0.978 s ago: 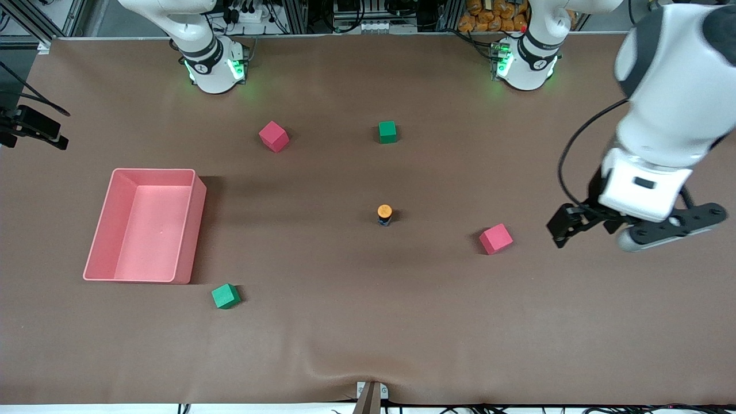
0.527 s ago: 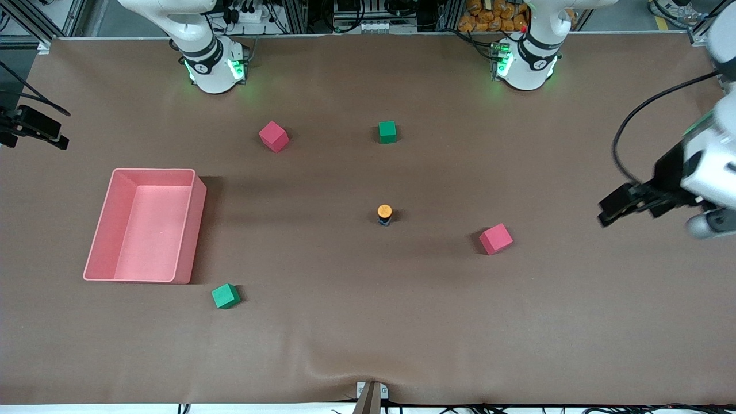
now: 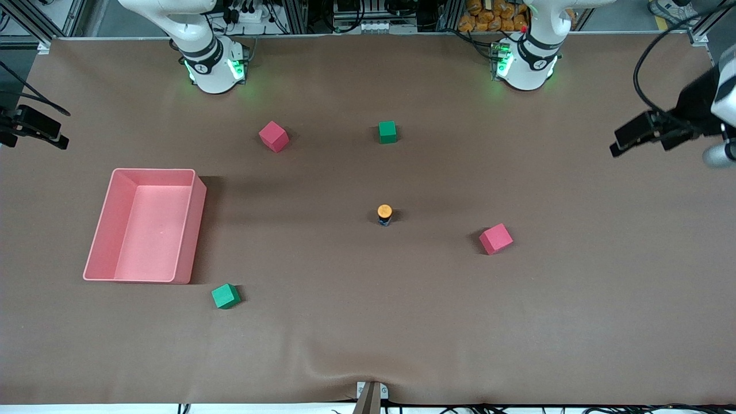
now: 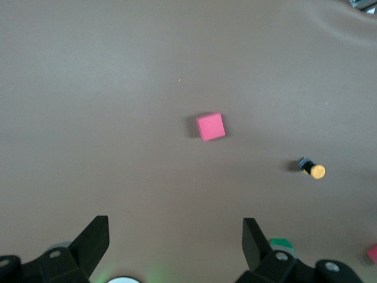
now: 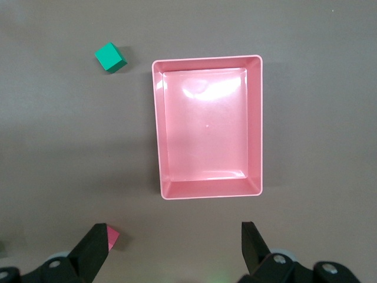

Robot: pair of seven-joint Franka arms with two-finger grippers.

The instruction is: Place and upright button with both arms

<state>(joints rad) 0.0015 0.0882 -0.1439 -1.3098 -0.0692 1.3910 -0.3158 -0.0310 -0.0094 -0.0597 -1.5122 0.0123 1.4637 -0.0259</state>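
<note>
The button stands upright mid-table, orange cap on a dark body. Left gripper and right gripper both hang released, holding nothing.

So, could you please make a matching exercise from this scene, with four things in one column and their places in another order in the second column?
Things:
1. button
2. pink tray
3. left gripper
4. green cube nearest the front camera

Places:
A. up in the air over the left arm's end of the table
B. upright near the middle of the table
C. toward the right arm's end of the table, with nothing inside
D. beside a corner of the tray

Pairs: 1-B, 2-C, 3-A, 4-D
</note>
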